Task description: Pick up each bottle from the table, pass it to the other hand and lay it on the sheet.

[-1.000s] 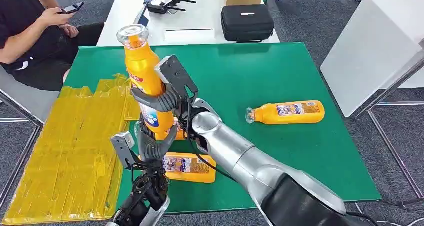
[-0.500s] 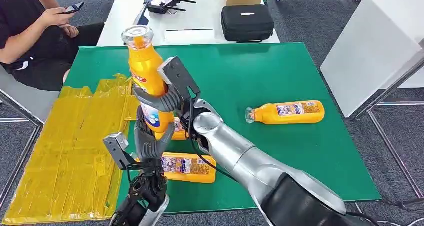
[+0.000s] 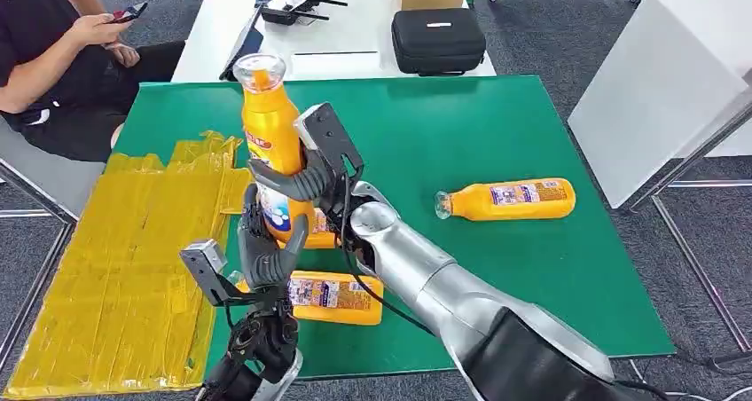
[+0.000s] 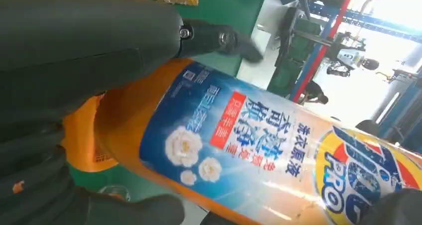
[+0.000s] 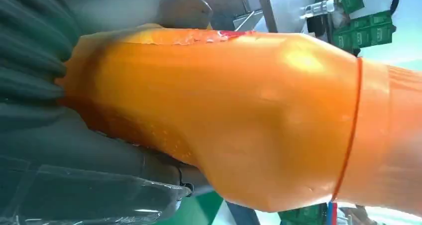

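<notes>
Rightward the bottle (image 3: pixel 269 126) has drifted, upright — right hand (image 3: pixel 297 181) clamped around its middle, left hand (image 3: pixel 266 252) wrapping its base; release right only once left grips firmly.

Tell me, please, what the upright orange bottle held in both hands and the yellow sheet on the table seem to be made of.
Upright orange bottle: probably glossy plastic; highlights shine on its smooth shoulder, with a printed blue label and clear cap.
Yellow sheet: seemingly thin plastic film; it looks wrinkled, creased and slightly shiny over the green table.
</notes>
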